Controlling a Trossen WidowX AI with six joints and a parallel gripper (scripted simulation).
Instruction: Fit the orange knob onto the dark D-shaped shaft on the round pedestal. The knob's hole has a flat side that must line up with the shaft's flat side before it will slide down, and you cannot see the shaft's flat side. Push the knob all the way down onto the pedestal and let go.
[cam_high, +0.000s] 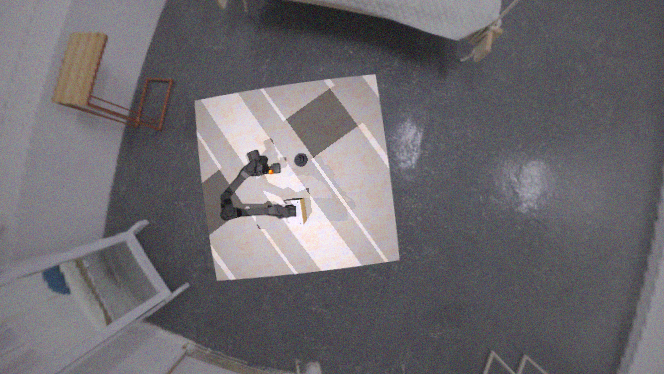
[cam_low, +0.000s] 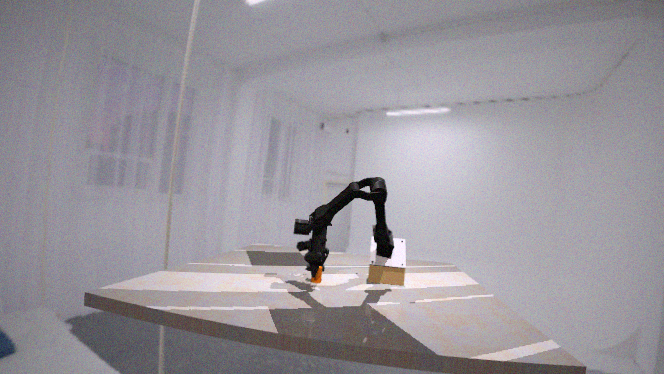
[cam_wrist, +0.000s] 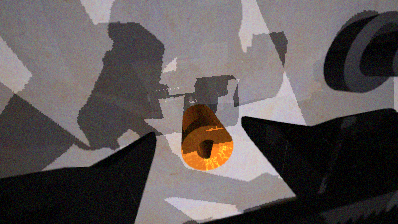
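Observation:
The orange knob (cam_high: 270, 171) (cam_low: 318, 275) (cam_wrist: 207, 162) stands upright on the table, its hole facing up toward the wrist camera. The hole looks dark, with a straighter edge on its right side in the wrist view. My gripper (cam_low: 316, 278) (cam_wrist: 199, 128) is open and low over the knob, one finger on each side with gaps between; nothing is held. The dark round pedestal (cam_high: 300, 159) (cam_wrist: 336, 60) stands apart from the knob, to its right in the top view and at the upper right in the wrist view, where its shaft is partly cut off. In the exterior view I cannot make the pedestal out.
A wooden block (cam_high: 304, 216) (cam_low: 386, 275) with a white panel (cam_low: 397, 252) stands beside the arm's base. The striped table (cam_high: 345, 235) (cam_low: 210, 320) carries patches and arm shadows. The arm bends over from the block to the knob.

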